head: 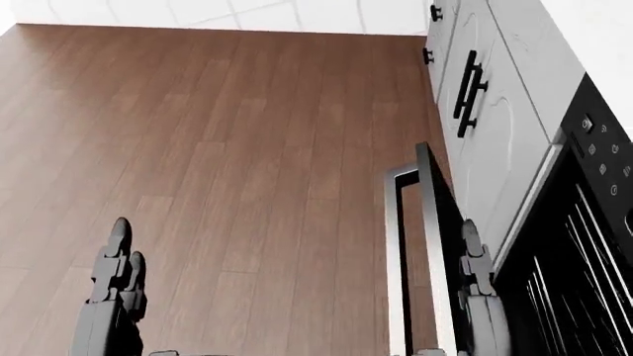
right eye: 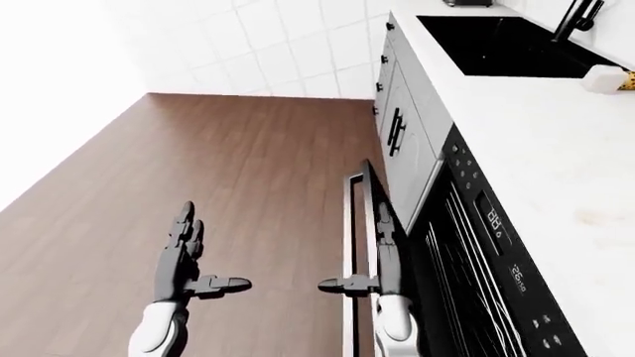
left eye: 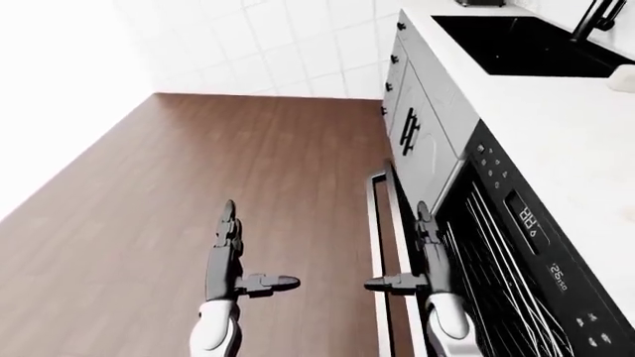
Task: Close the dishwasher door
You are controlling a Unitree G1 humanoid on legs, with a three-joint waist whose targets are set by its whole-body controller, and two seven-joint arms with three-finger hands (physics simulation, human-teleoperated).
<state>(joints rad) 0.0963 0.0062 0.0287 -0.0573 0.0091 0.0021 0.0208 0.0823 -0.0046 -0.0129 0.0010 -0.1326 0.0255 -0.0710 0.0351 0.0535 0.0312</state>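
Dark grey left hand hangs over the brown wood-plank floor, fingers spread, thumb sticking sideways. Right hand is spread too, just beside the black dishwasher door with its steel handle, hanging open at the right below the white countertop.

all three head cameras look steeply down, sharing the floor and dishwasher door.

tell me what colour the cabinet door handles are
Black, against pale grey cabinet doors; the cabinet door handles show best in the head view.
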